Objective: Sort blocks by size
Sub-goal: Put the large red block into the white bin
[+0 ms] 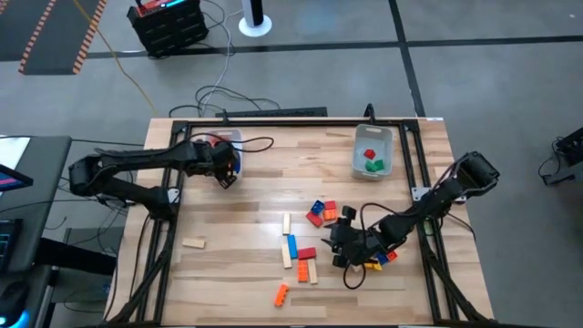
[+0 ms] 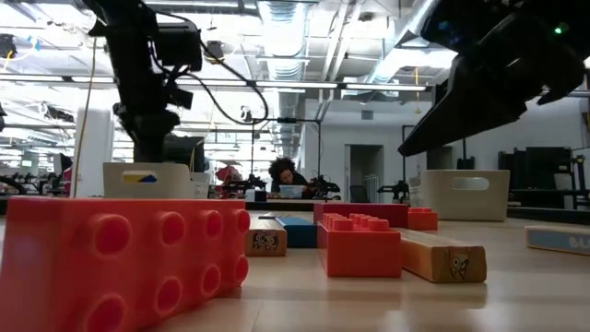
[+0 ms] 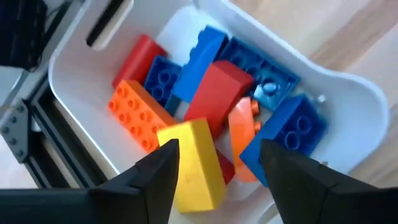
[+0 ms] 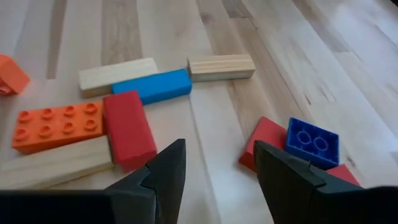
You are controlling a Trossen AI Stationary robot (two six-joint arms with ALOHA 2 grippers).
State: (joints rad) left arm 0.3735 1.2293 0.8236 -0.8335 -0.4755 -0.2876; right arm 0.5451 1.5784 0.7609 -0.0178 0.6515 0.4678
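Note:
My left gripper [image 1: 224, 173] [image 3: 217, 155] hangs open over the white bin [image 1: 228, 138] at the table's far left. The bin [image 3: 348, 93] holds blue, red and orange blocks, and a yellow block [image 3: 193, 165] lies tilted on top of the pile. My right gripper [image 1: 340, 246] [image 4: 217, 155] is open, low over bare wood among the loose blocks [image 1: 321, 211]. A red block [image 4: 129, 127] lies to one side of it. On the other side is a blue square block [image 4: 313, 142] lying beside a red one. My left gripper stands open above the yellow block [image 3: 202, 149]. In the wrist view one finger [image 3: 158, 177] overlaps the block's edge, and I cannot tell whether it touches the block.
A second white bin [image 1: 360, 137] at the far right holds green and red blocks. Long tan, blue and orange blocks [image 1: 291, 248] lie mid-table. An orange block [image 1: 281, 294] sits near the front edge, and a tan block [image 1: 194, 243] lies alone at the left. A person [image 2: 286, 173] sits far behind the table.

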